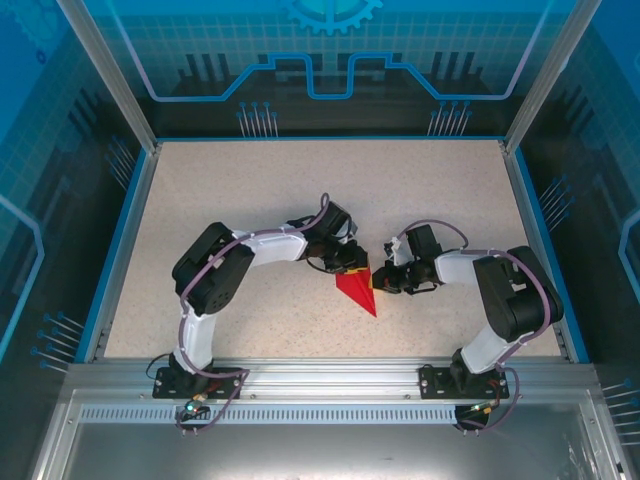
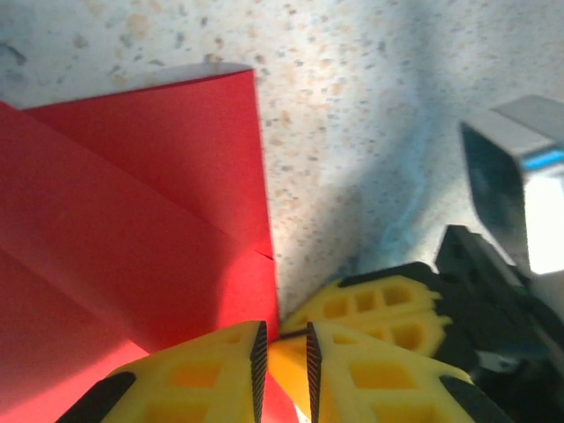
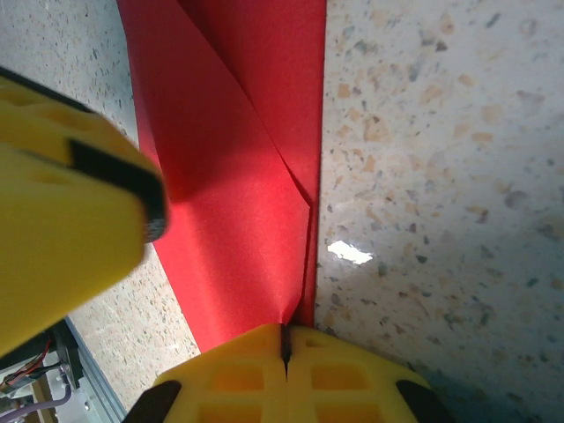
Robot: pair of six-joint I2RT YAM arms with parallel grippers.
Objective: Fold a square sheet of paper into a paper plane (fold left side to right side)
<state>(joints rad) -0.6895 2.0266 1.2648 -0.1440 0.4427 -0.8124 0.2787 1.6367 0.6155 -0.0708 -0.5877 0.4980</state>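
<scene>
Bottom centre, the right gripper [image 3: 285, 342] pinches an edge of the folded red paper [image 3: 233, 176], while the left gripper [image 2: 282, 348] (jaws a slit apart) sits at its wide end, hold unclear.

From above, the left gripper [image 1: 355, 267] hides the wide end of the bright red folded paper [image 1: 358, 292]. Both wrist views cut that paper off, and we cannot tell whether the left yellow pads [image 2: 258, 352] pinch it.
</scene>
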